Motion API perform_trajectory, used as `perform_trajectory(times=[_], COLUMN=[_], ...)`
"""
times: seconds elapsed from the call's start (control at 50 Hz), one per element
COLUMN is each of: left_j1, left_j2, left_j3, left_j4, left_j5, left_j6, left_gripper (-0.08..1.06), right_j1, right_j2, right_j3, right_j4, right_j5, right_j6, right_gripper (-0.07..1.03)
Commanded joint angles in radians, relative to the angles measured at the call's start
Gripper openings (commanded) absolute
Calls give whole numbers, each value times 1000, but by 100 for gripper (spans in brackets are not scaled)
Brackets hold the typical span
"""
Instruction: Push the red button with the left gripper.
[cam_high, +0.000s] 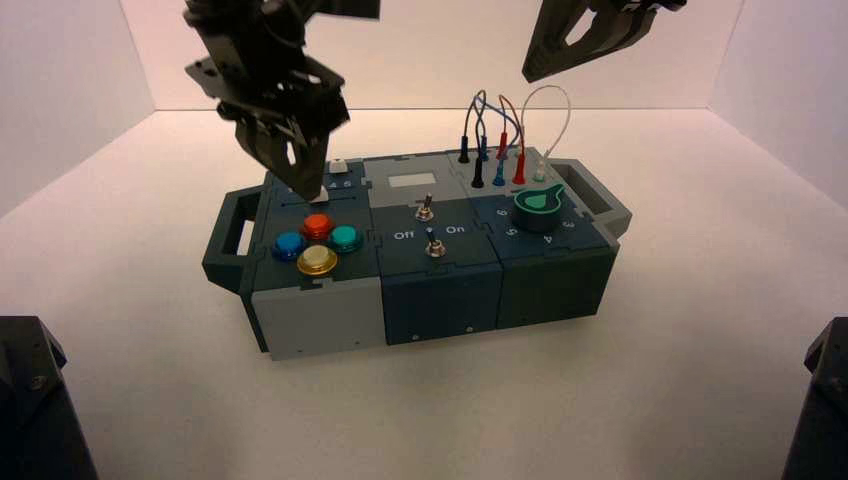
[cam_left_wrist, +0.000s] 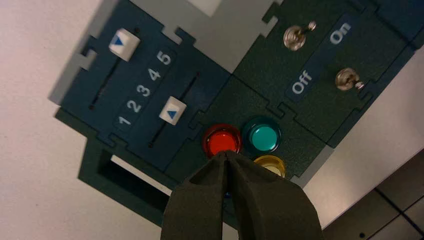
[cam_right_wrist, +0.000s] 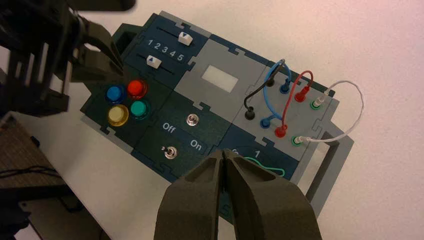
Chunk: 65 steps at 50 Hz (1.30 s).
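Note:
The red button (cam_high: 317, 224) sits at the back of a cluster of four coloured buttons on the box's left part. It also shows in the left wrist view (cam_left_wrist: 222, 140) and in the right wrist view (cam_right_wrist: 136, 88). My left gripper (cam_high: 297, 182) is shut and empty, fingers pointing down, a little above the box just behind the red button. In the left wrist view its tips (cam_left_wrist: 226, 155) lie at the red button's edge. My right gripper (cam_right_wrist: 224, 156) is shut and empty, held high over the box's right part (cam_high: 560, 45).
Blue (cam_high: 288, 243), green (cam_high: 346, 238) and yellow (cam_high: 317, 260) buttons surround the red one. Two sliders (cam_left_wrist: 172, 110) lie behind them, two toggle switches (cam_high: 425, 209) in the middle, a green knob (cam_high: 538, 203) and wired plugs (cam_high: 500, 150) at the right.

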Motion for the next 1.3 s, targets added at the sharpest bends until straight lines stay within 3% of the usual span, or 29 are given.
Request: perform_trajectory(times=[0.02, 0.3, 0.72, 0.86, 1.12, 1.3], left_j1=[-5, -6, -6, -6, -5, -5], left_j2=[6, 14, 201, 152, -52, -153], left_j3=[-31, -32, -40, -35, -54, -81], left_j4=[-2, 0, 11, 11, 15, 18], left_j5=[-6, -14, -23, -20, -3, 34], left_j6=[3, 6, 8, 6, 2, -25], left_gripper=[-3, -3, -3, -3, -3, -3], right_j1=[6, 8, 8, 6, 6, 6], right_j2=[-3, -5, -9, -20, -37, -41], right_j3=[-32, -35, -35, -34, -37, -34], right_j4=[3, 3, 3, 3, 5, 5], right_j5=[-2, 0, 3, 5, 2, 6], right_j6=[-2, -2, -3, -2, 0, 3], right_gripper=[-2, -2, -2, -2, -2, -2])
